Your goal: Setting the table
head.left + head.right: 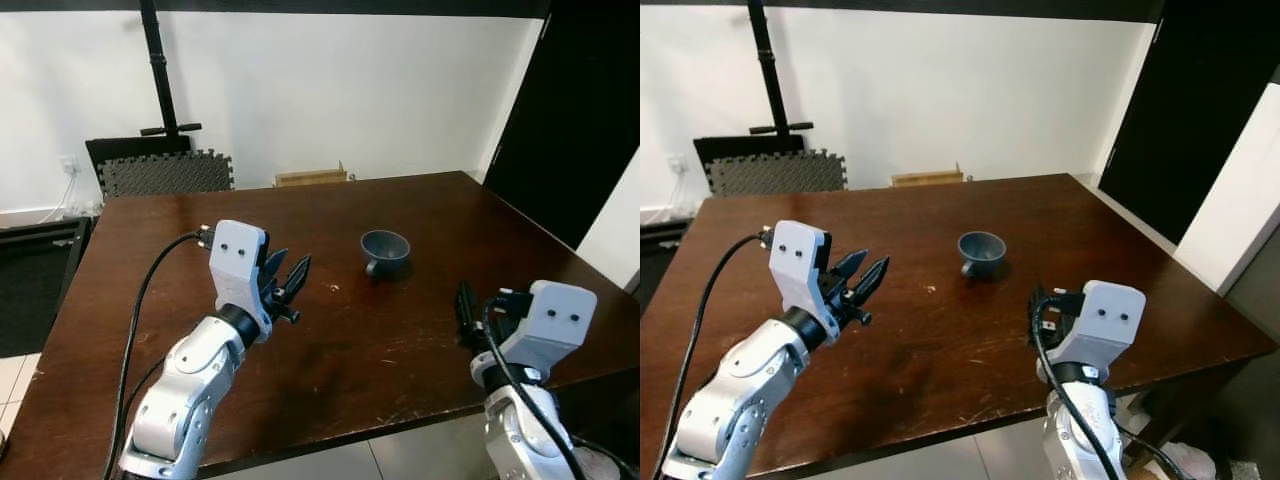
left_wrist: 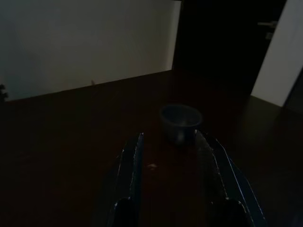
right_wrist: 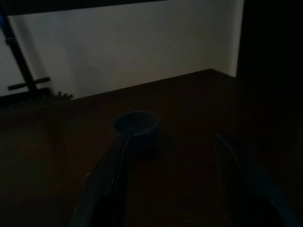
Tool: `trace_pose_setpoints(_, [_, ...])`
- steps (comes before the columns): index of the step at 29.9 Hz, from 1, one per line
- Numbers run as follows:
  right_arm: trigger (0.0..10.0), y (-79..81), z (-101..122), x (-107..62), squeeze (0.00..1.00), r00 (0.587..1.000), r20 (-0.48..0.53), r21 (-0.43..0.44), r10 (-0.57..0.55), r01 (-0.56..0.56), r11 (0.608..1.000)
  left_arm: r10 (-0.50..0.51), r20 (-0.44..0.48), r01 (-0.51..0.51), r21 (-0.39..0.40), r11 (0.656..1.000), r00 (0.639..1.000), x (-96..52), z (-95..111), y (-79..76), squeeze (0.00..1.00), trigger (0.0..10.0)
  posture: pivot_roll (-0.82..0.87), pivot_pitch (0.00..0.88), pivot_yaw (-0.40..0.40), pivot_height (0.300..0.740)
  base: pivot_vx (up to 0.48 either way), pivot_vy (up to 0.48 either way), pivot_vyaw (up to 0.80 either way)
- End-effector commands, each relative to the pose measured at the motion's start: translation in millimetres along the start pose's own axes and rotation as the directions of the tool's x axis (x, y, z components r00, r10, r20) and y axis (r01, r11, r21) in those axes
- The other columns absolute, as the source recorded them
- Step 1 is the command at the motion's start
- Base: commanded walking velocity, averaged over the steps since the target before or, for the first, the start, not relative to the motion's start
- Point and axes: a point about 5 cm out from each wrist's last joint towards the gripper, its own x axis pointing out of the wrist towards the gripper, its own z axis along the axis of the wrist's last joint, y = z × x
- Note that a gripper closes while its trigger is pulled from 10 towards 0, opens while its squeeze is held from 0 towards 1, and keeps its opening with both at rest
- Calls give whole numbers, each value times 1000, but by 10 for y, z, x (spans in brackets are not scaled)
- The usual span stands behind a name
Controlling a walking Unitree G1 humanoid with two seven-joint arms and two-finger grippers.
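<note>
My left gripper [image 1: 292, 283] hovers over the table [image 1: 420, 330] with its fingers spread apart, nothing between them. The cup [image 1: 385, 253], a small grey one, sits upright on the wood ahead of it and off to its right, well apart from the tips. My right gripper [image 3: 170, 156] is up near the table's front edge, fingers spread wide too, with the cup ahead and a bit to its left, not touching.
</note>
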Motion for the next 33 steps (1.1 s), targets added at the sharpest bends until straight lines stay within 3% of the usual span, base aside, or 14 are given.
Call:
trace_pose_setpoints(1, [10000, -11, -11, -16, 0, 1000, -11, -7, -4, 4, 1000, 9, -16, -9, 2, 1000, 1000, -18, -44, 8, 0, 10000, 10, 9, 14, 740, 0, 0, 0])
trace_pose_setpoints(8, [10000, -10, -11, -15, 0, 1000, -10, -7, -3, 3, 1000, 8, -14, -8, 0, 1000, 1000, -15, -46, 7, 0, 10000, 9, 9, 15, 740, 35, 0, 0])
trace_pose_setpoints(25, [10000, -12, -5, -7, 0, 1000, -9, -9, -3, 3, 1000, 16, -19, -16, -5, 1000, 1000, -12, -55, 14, 0, 10000, 6, 11, 15, 740, 294, -366, 0])
trace_pose_setpoints(33, [10000, -12, -4, -12, 0, 1000, -9, -8, -7, 7, 1000, 9, -20, -10, -13, 1000, 1000, -8, -55, 1, 0, 10000, 5, 12, 19, 740, 0, 0, 0])
